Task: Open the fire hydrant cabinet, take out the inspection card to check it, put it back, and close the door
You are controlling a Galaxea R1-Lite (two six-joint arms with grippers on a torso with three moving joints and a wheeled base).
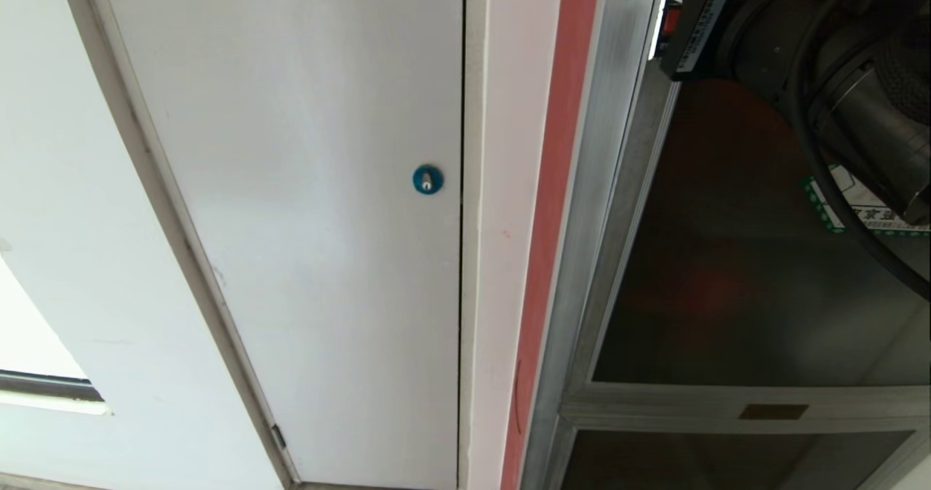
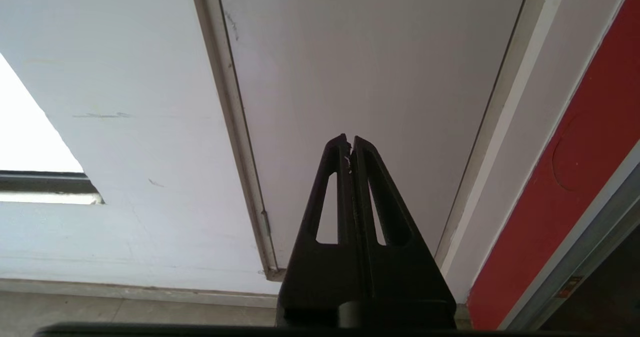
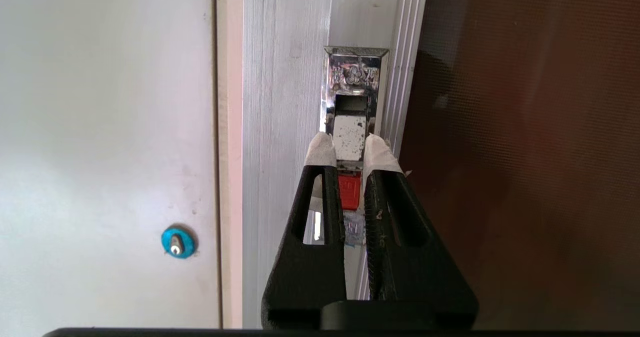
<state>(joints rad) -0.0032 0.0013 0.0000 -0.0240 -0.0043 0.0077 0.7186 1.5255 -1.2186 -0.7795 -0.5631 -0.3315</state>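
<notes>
The big dark glass door (image 3: 525,152) with its ribbed silver metal frame looks shut, so I judge the task has barely begun: opening, checking the card, putting it back and closing all remain. My right gripper (image 3: 348,144) pinches its taped tips close around the shiny latch plate (image 3: 354,92) above the small red tab (image 3: 349,191). My left gripper (image 2: 349,141) is pressed together, empty, near the smooth white door (image 1: 305,185).
</notes>
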